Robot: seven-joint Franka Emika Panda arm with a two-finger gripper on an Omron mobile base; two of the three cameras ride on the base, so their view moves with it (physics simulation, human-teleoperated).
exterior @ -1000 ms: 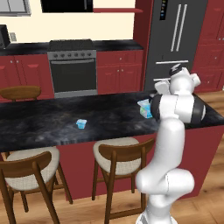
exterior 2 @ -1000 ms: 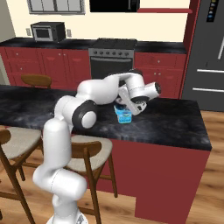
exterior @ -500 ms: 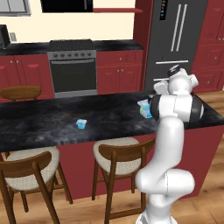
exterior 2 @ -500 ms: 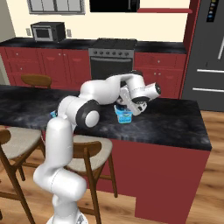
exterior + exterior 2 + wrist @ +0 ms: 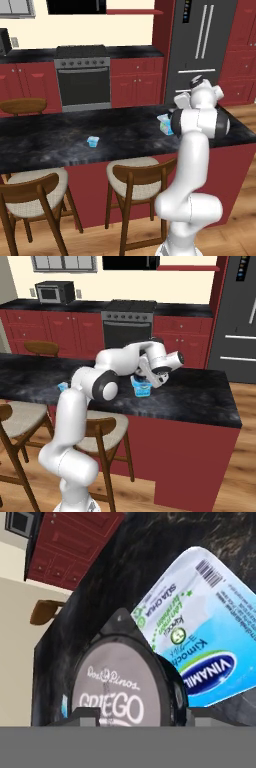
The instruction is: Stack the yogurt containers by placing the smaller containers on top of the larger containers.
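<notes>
My gripper [image 5: 140,716] is shut on the dark round yogurt cup [image 5: 120,687], whose grey lid reads "GRIEGO". Just beyond the cup, partly covered by it, lies the larger blue-and-white boxy pack [image 5: 200,632]. Whether the cup touches the pack I cannot tell. From the right base, the gripper [image 5: 151,379] hangs just beside the pack [image 5: 141,389] on the dark counter. The pack [image 5: 164,124] also peeks out beside my arm in the left base view. A small light-blue tub [image 5: 93,141] [image 5: 62,387] stands alone further left on the counter.
The black stone island counter [image 5: 45,145] runs left to right, with two wooden stools [image 5: 132,175] in front of it. Behind stand an oven [image 5: 82,80], red cabinets and a dark fridge [image 5: 200,45].
The hand has hardly moved and stays beside the pack with the cup in its grip; the arm's elbow has shifted slightly.
</notes>
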